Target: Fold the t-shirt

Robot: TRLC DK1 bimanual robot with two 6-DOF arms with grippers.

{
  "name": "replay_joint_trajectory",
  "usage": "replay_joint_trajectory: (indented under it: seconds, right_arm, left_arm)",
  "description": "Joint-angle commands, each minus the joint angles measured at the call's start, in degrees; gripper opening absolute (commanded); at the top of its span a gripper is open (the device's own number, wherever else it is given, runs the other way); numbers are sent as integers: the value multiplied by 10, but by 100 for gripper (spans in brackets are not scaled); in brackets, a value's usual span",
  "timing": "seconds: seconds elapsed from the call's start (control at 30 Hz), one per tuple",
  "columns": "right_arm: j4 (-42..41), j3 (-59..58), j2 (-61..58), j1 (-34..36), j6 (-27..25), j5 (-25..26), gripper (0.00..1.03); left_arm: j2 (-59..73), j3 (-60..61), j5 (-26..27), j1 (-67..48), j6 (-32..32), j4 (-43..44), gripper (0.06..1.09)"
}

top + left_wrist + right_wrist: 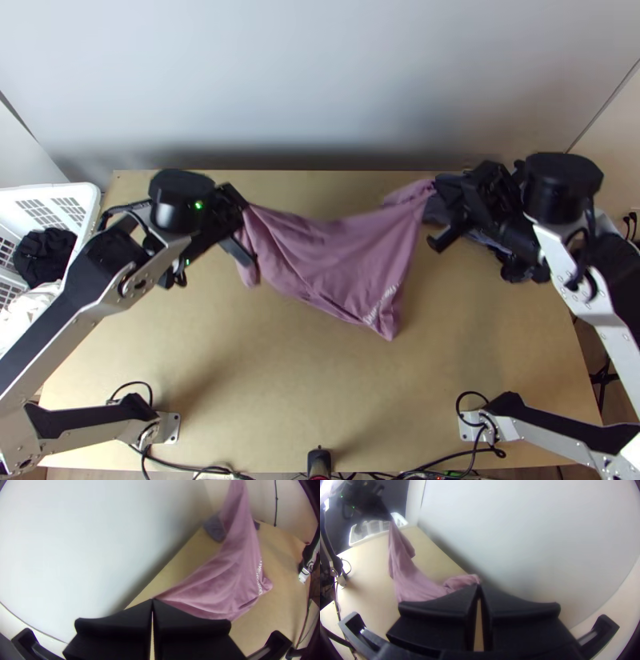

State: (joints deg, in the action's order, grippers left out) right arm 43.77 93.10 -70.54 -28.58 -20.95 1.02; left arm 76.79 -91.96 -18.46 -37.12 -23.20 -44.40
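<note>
Pink t-shirt [344, 256], centre of the top view, sags between my left gripper [152, 600] and right gripper [479, 587], each clenched on its fabric; I should part them evenly until the upper edge tightens, then lower it level

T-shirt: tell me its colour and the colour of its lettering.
Dusty pink, white lettering; clearest in the left wrist view.

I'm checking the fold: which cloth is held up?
The pink shirt, strung between left tool and right tool; bluish cloth, black cloth and white cloth lie unheld.
</note>
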Motion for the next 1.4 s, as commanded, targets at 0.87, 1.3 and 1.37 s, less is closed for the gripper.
replay_joint_trajectory:
  seconds: [0.87,1.3,1.37]
  right_arm:
    - [74,94,29,50,0,2,3]
    - [246,-27,66,11,-3,-27,3]
    - [265,-49,69,2,-3,-28,3]
  left_arm:
    - [-38,111,-14,-94,18,68,9]
    - [-92,261,89,-180,64,-2,9]
    - [-93,271,131,-187,86,-11,9]
